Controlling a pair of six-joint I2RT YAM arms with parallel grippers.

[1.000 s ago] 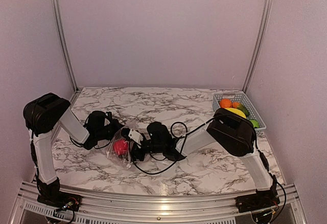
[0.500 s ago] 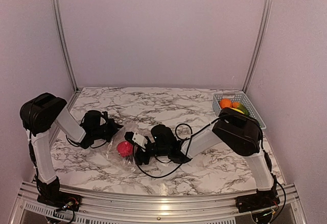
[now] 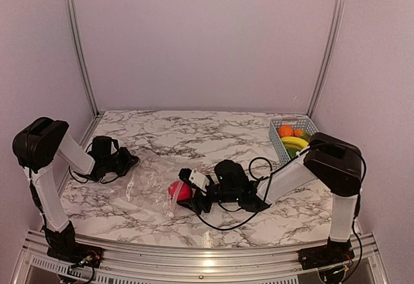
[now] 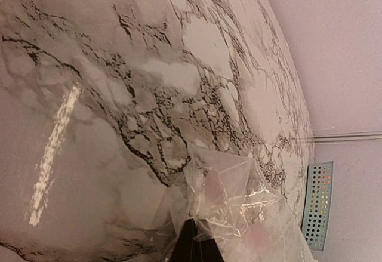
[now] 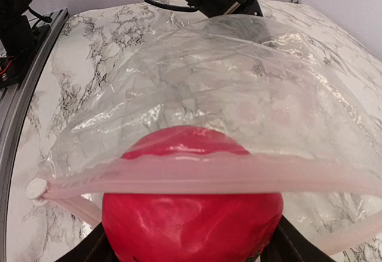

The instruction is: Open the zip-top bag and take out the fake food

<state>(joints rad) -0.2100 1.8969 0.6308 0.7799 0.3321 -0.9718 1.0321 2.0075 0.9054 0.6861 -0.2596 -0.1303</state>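
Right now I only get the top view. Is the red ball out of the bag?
Observer: Not fully. On the right wrist view the zip strip crosses the front of the red ball.
Operator: Is the right pincer on it?
Observer: Yes, its fingers sit against both sides of the ball.
Operator: And the left side?
Observer: The left wrist view shows the left pincer shut on a corner of the bag.

Left arm (image 3: 72, 156) lies low at the left, pincer (image 3: 131, 160) clamped shut; right arm (image 3: 292, 174) stretches leftward, pincer (image 3: 187, 192) seemingly gripping.
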